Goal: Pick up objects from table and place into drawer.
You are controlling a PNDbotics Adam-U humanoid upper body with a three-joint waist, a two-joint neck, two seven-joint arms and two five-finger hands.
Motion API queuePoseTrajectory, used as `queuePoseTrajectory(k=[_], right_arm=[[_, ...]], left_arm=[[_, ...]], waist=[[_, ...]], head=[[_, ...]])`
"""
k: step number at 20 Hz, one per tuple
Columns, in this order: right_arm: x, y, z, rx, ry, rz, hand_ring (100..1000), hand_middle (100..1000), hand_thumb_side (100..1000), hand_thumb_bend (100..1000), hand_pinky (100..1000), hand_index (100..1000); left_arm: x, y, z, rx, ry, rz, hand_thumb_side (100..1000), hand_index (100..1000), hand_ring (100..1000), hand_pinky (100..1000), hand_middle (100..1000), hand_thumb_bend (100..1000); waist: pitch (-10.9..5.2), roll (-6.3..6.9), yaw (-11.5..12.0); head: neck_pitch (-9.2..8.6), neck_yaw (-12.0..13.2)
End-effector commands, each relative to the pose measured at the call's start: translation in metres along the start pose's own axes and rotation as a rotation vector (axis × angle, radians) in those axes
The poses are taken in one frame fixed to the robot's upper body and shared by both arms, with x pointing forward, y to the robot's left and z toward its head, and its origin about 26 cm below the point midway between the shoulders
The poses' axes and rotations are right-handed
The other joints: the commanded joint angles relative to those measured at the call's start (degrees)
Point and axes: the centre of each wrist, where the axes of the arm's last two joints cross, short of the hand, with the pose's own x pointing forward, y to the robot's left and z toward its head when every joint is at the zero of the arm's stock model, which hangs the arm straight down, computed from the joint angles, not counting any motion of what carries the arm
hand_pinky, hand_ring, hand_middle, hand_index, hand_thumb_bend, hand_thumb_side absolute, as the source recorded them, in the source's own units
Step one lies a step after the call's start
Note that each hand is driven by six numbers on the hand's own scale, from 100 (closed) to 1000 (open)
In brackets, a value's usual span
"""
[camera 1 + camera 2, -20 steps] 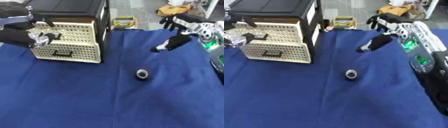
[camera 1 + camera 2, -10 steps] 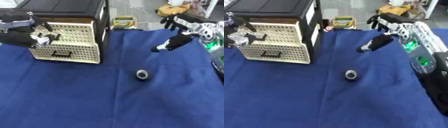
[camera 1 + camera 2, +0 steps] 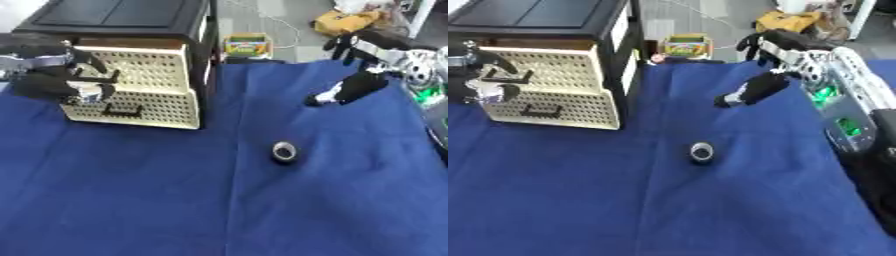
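A small black and silver ring point(image 3: 283, 151) lies on the blue cloth point(image 3: 175, 200) near the middle. The cream perforated drawer unit point(image 3: 149, 95) stands at the back left under a black top. Its upper drawer point(image 3: 144, 67) sticks out a little. My left hand point(image 3: 48, 75) is at that drawer's front, fingers curled by its black handle point(image 3: 511, 75). My right hand point(image 3: 785, 50) hovers open over the cloth at the back right, well beyond the ring, with its thumb point(image 3: 750, 92) pointing down-left.
A yellow and green box point(image 3: 247, 44) lies on the floor beyond the table's far edge. My grey right forearm with green lights point(image 3: 842, 110) sits at the right edge. Yellow clutter point(image 3: 350, 20) is further back.
My left hand has shifted down at the drawer front. The right hand and the ring have stayed where they were.
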Motion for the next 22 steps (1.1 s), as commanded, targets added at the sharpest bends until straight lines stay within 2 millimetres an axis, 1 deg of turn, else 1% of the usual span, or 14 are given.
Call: queuePoseTrajectory(k=[1,2,4,6,10,14,20,22], right_arm=[[0.000,-0.016,0.004,-0.043,0.002,0.005,758,750,417,686,640,911],[0.000,-0.016,0.003,-0.042,0.001,0.003,757,749,412,687,639,911],[0.000,-0.016,0.003,-0.041,0.000,0.000,755,747,404,690,638,910],[-0.001,-0.016,0.003,-0.039,-0.001,-0.004,755,747,395,693,637,909],[-0.001,-0.017,0.003,-0.042,0.000,-0.008,755,746,397,693,636,909],[-0.002,-0.017,0.003,-0.044,0.002,-0.009,755,745,396,693,635,908],[-0.002,-0.018,0.003,-0.047,0.003,-0.011,754,744,398,692,634,906],[-0.002,-0.018,0.003,-0.047,0.002,-0.012,753,743,397,692,634,906]], left_arm=[[-0.006,0.005,0.003,0.004,0.017,-0.025,822,913,100,100,100,239],[-0.007,0.005,0.003,0.002,0.021,-0.026,769,913,100,100,100,228],[-0.009,0.004,0.002,0.003,0.034,-0.033,698,912,100,100,100,223],[-0.011,0.003,0.001,0.004,0.049,-0.042,647,910,100,100,100,222],[-0.015,-0.001,-0.001,0.009,0.083,-0.062,631,903,100,100,100,229],[-0.017,-0.003,-0.002,0.011,0.097,-0.063,624,885,100,100,100,210],[-0.020,-0.002,-0.003,0.039,0.127,-0.053,603,905,100,100,100,166],[-0.021,-0.001,-0.004,0.047,0.133,-0.045,601,897,100,100,100,156]], waist=[[-0.95,0.02,-0.1],[-0.89,0.02,-0.1],[-0.80,0.03,-0.2],[-0.71,0.04,-0.2],[-0.54,0.01,-0.3],[-0.45,-0.01,-0.4],[-0.26,-0.03,-0.4],[-0.17,0.02,-0.5]], head=[[-0.70,0.3],[-0.74,0.4],[-0.89,0.4],[-0.98,0.5],[-1.12,0.6],[-1.20,0.8],[-1.55,0.9],[-1.71,1.0]])
